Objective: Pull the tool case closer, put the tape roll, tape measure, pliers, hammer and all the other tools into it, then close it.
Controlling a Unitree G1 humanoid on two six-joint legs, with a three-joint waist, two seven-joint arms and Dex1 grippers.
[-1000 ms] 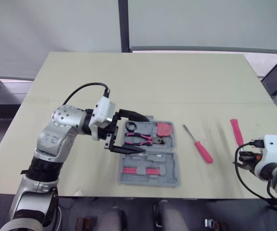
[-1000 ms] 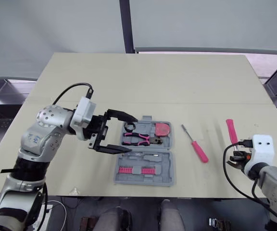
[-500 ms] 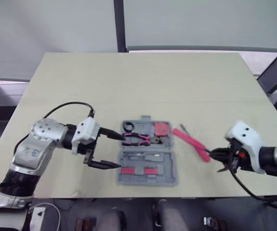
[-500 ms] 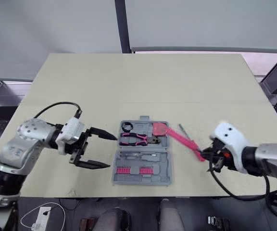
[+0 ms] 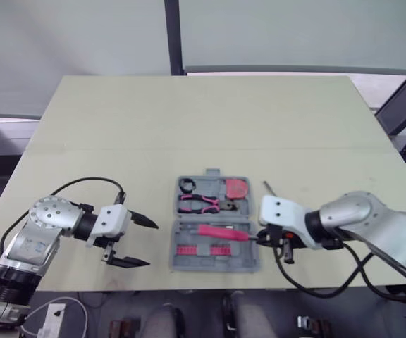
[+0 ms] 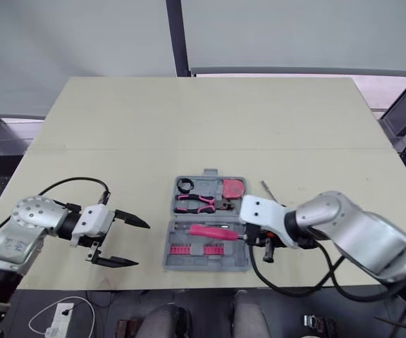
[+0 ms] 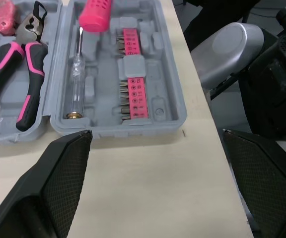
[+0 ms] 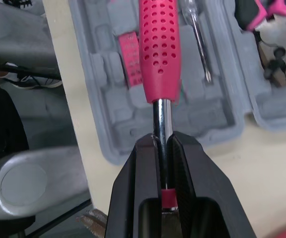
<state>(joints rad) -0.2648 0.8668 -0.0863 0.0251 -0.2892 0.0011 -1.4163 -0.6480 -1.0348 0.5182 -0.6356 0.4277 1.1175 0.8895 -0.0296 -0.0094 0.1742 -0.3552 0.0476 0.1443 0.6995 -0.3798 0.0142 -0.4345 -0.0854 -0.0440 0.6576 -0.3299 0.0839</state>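
Observation:
The grey tool case (image 5: 252, 262) lies open near the table's front edge. Its far half holds a black tape roll (image 5: 187, 185), pink pliers (image 5: 199, 203) and a pink tape measure (image 5: 239, 188). Pink bits (image 7: 133, 84) and a clear screwdriver (image 7: 76, 84) sit in the near half. My right gripper (image 8: 161, 141) is shut on the steel shaft of the pink-handled hammer (image 5: 220, 232), whose handle reaches over the near half; its head is hidden. My left gripper (image 5: 151, 244) stands open to the left of the case, touching nothing.
A screwdriver's metal tip (image 5: 268, 187) pokes out on the table just beyond my right wrist, right of the case. The table's front edge (image 5: 118, 287) runs close under both grippers. Bare tabletop (image 5: 210, 120) stretches behind the case.
My right arm has swung left, carrying the hammer from beside the case to over its near half. My left gripper has drawn back left, away from the case, still open.

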